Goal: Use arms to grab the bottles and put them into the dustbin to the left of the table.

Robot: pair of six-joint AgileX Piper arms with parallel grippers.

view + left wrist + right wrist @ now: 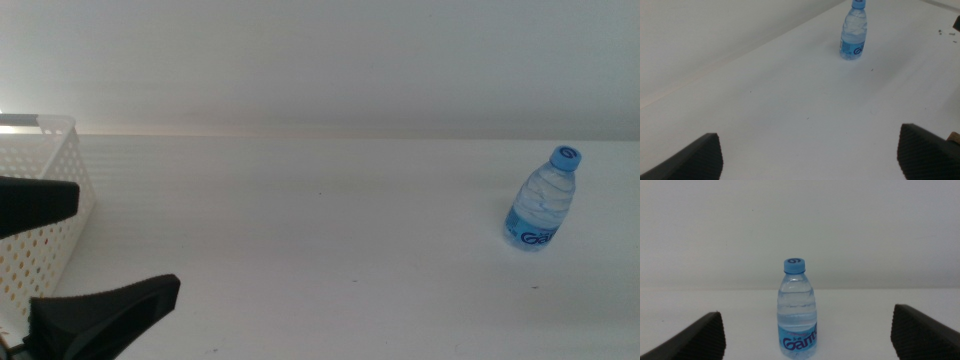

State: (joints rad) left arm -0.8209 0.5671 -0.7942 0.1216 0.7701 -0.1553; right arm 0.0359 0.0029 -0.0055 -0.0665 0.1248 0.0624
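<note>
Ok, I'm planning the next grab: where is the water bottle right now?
In the middle view the water bottle stands upright at the table's right side, far from the dustbin at the left; in the right wrist view the right gripper is open and facing it.

Both my grippers spread wide, neither holding anything.

My left gripper (75,250) sits at the lower left of the middle view, its two black fingers (105,305) pointing right and well apart from each other; the left wrist view shows the same wide gap (810,155). My right gripper (807,332) appears only in its own wrist view, jaws far apart and level.
</note>
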